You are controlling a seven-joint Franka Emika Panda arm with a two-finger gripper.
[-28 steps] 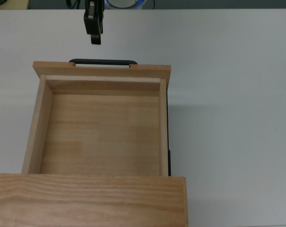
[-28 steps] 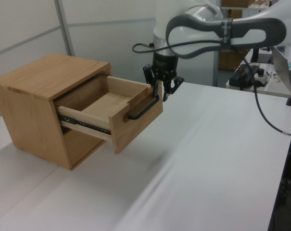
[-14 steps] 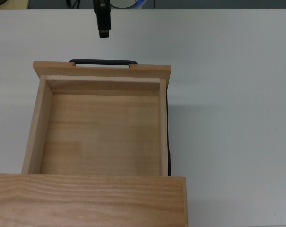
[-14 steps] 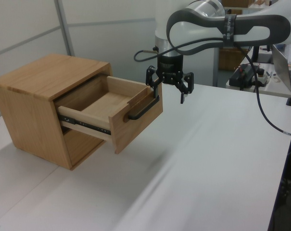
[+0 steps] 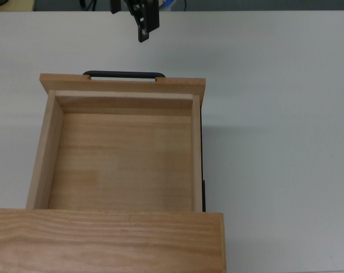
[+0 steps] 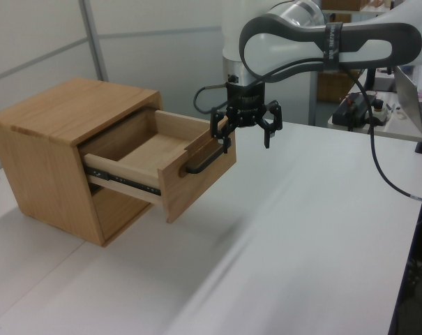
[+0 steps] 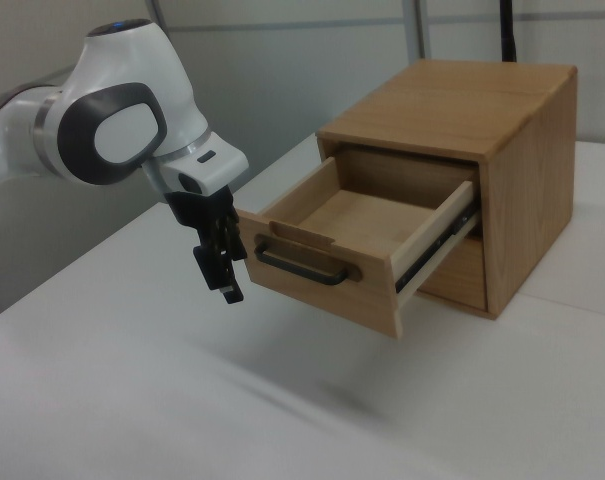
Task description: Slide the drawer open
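A broad white table (image 6: 301, 230) fills the scene, with pale wall panels behind it in the left view and a cluttered desk at about 2 o'clock in that view.

On the table stands a light wooden cabinet (image 6: 50, 160) with a grained top slab. The drawer (image 5: 123, 153) is pulled well out of the cabinet's front; in the top view it takes up the middle of the frame, its bare interior open to the camera, with the cabinet top at 6 o'clock. Its front panel lies toward 12 o'clock there, and the thin black bar handle (image 5: 124, 74) runs across that panel. A dark slide rail (image 6: 120, 180) shows along the drawer's side in the left view.

The gripper (image 6: 245, 129) hangs in the air just in front of the drawer's front panel, clear of the handle. In the top view it sits at 12 o'clock from the handle, at the frame's upper edge. Its two black fingers (image 6: 268, 132) are spread apart and grasp nothing. The white arm (image 7: 112, 130) arches above it.
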